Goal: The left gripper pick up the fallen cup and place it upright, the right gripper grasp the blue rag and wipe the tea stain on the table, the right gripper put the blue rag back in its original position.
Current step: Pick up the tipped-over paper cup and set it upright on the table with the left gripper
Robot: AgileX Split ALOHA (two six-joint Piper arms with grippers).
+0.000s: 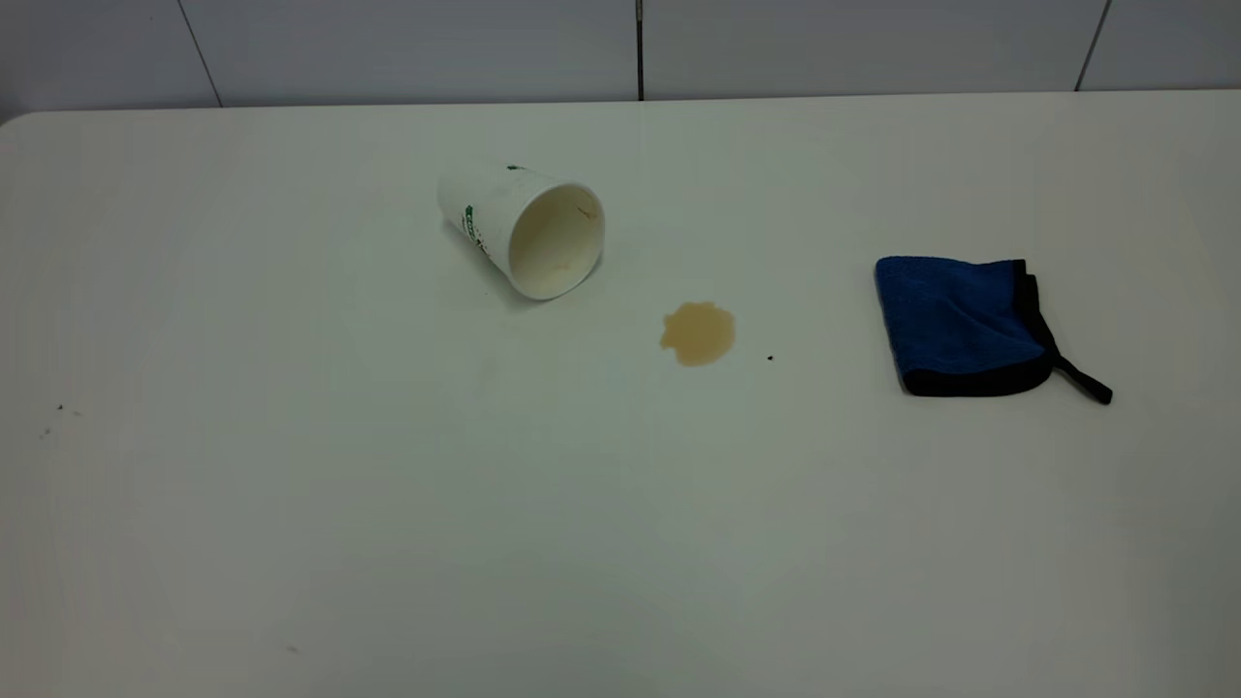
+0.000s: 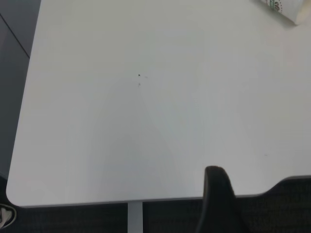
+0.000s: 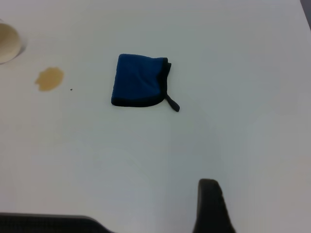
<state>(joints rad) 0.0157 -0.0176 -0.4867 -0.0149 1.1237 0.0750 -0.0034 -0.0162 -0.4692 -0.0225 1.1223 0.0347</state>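
Observation:
The cup [image 1: 524,228] lies on its side at the table's [image 1: 388,504] middle left, with its open mouth facing the front right. The tea stain [image 1: 698,333] is a tan blotch just right of the cup's mouth. The blue rag [image 1: 960,325] lies folded at the right, its black loop tail pointing right. Neither gripper shows in the exterior view. A dark part of my left gripper [image 2: 217,196] shows over the table's near edge, far from the cup [image 2: 286,8]. A dark part of my right gripper [image 3: 211,206] shows well short of the rag [image 3: 138,80] and the stain [image 3: 49,78].
A tiny black speck [image 1: 770,358] lies right of the stain. Faint specks [image 1: 60,408] mark the left side of the table. A grey tiled wall [image 1: 640,48] runs behind the table's back edge. The rounded table corner [image 2: 14,196] shows in the left wrist view.

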